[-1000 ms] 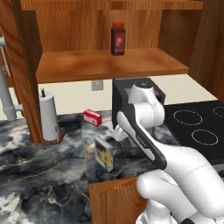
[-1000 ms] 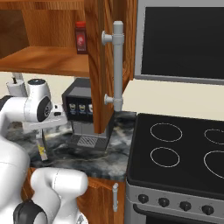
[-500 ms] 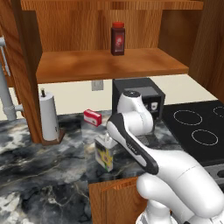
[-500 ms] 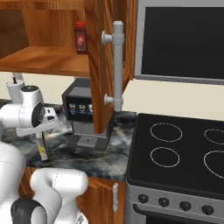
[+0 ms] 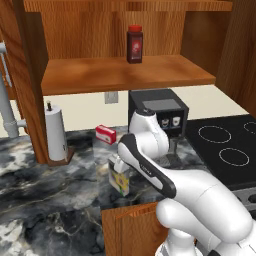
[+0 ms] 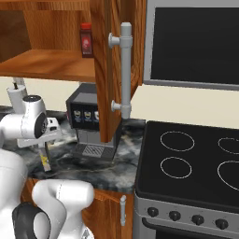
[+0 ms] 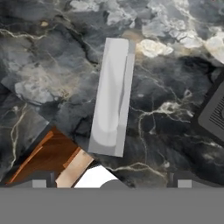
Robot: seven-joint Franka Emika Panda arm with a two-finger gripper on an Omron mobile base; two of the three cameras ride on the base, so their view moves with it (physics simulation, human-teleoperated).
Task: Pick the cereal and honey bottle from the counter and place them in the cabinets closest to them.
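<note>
The cereal (image 5: pixel 120 181) stands upright on the counter (image 5: pixel 50 200), near its front edge, yellow-and-green front facing forward. In the hand view I look straight down on the cereal's narrow pale top (image 7: pixel 111 98). My gripper (image 7: pixel 111 183) hangs right above it, open, one fingertip (image 7: pixel 39 183) on each side and nothing held. From the right the gripper (image 6: pixel 45 150) points down at the box's yellow edge (image 6: pixel 45 161). The honey bottle is out of view. The cabinets' open shelf (image 5: pixel 120 75) is above the counter.
A dark red jar (image 5: pixel 134 44) sits on the shelf. A flat red box (image 5: pixel 106 134) and a paper towel holder (image 5: pixel 56 137) stand behind the cereal, a black coffee machine (image 5: pixel 157 112) to its right, then the stove (image 5: pixel 225 145). An open cabinet door with a grey bar handle (image 6: pixel 126 70) hangs near the machine.
The arm has swung left and down, bringing the hand from beside the coffee machine to just over the cereal. The jaws stayed open.
</note>
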